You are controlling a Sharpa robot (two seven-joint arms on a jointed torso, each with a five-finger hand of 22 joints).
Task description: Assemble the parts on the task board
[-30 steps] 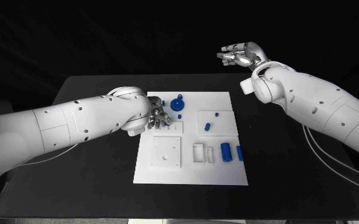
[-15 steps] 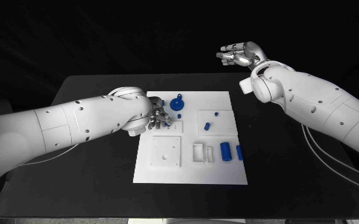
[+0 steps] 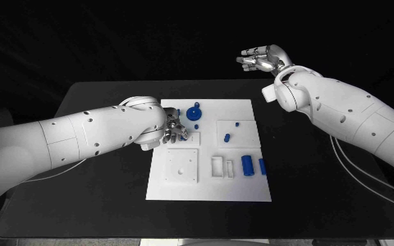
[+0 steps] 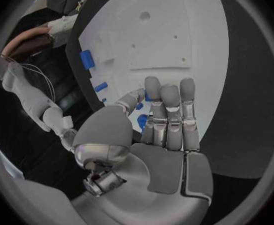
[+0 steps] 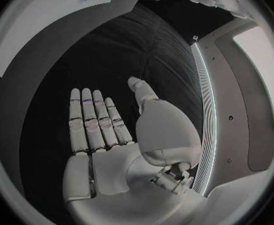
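The white task board (image 3: 209, 186) lies in the middle of the black table. On it are a round blue knob (image 3: 195, 114), several small blue pegs (image 3: 228, 139), a blue cylinder (image 3: 246, 164) and a blue bar (image 3: 263, 167). My left hand (image 3: 172, 129) hovers over the board's upper left part, beside the knob. In the left wrist view its thumb and index finger pinch a small blue part, and blue parts (image 4: 142, 121) lie under them on the board (image 4: 199, 35). My right hand (image 3: 263, 59) is raised beyond the table's far edge, fingers (image 5: 93, 120) straight and empty.
A square white recessed plate (image 3: 182, 166) and a small white rectangular frame (image 3: 218, 167) sit in the board's near half. Bare black table (image 3: 98, 200) surrounds the board on all sides.
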